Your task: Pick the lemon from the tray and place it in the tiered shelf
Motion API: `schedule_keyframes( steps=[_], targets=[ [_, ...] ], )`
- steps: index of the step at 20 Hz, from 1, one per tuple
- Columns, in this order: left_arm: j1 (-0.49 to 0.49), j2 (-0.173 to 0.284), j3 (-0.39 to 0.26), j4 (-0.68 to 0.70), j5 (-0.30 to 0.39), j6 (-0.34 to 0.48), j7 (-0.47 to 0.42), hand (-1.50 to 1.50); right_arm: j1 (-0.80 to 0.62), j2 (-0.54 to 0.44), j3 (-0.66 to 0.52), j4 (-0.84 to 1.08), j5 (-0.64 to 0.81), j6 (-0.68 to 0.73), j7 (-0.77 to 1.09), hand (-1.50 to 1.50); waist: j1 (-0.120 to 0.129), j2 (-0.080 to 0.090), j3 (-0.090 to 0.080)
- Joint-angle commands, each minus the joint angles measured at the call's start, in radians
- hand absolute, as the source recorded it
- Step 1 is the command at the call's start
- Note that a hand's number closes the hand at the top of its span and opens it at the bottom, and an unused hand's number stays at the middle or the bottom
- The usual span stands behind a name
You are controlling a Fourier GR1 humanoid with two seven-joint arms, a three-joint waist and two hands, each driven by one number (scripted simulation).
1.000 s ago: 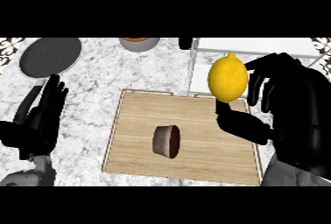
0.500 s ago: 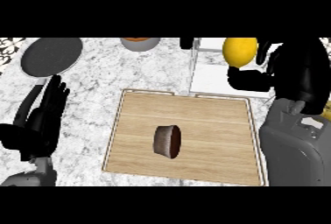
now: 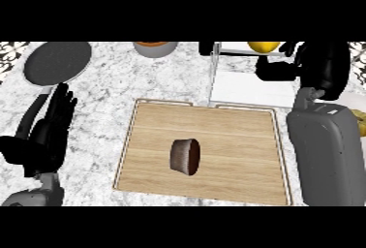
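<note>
White marbled bench (image 3: 107, 92), wooden tray (image 3: 214, 126) at centre: right hand (image 3: 314, 63), fingers curled round the lemon (image 3: 265, 46), holds it over the white tiered shelf (image 3: 250, 87) — placing step; next, lower and release; left hand (image 3: 46, 131) rests spread.

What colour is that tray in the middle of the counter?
Light wood-brown with a pale rim, seen in the head view: the tray.

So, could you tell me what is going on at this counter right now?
The right hand has carried the lemon off the wooden tray and is at the white tiered shelf, at the counter's far edge. It still holds the lemon. A brown bowl-like thing remains on the tray. The left hand rests open at the left.
</note>
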Motion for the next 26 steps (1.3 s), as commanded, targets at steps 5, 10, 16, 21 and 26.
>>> schedule_keyframes(
  steps=[5, 10, 16, 21, 26],
  targets=[
    [-0.042, 0.007, 0.012, 0.044, -0.016, -0.002, 0.003, 0.00, -0.075, 0.001, -0.085, 0.233, -0.037, -0.180, -0.082, 1.50, 0.005, 0.012, 0.004],
    [-0.023, -0.013, 0.001, 0.037, -0.017, 0.003, -0.014, 0.00, -0.106, -0.005, -0.129, 0.315, -0.129, -0.139, -0.113, -1.50, 0.008, 0.013, 0.004],
    [-0.043, -0.015, -0.008, 0.016, -0.025, 0.007, 0.025, 0.00, -0.203, -0.022, -0.166, 0.405, -0.193, -0.155, -0.152, -1.50, 0.009, 0.012, 0.004],
    [0.026, -0.012, -0.028, -0.125, -0.038, 0.012, 0.118, 0.00, -0.120, -0.031, -0.171, 0.314, -0.282, -0.185, -0.265, -1.50, 0.000, 0.005, 0.004],
    [-0.016, 0.019, 0.059, 0.007, 0.022, -0.037, -0.002, 0.00, -0.170, -0.082, -0.228, 0.302, -0.342, -0.232, -0.269, -1.50, -0.006, 0.007, 0.004]
  ],
)
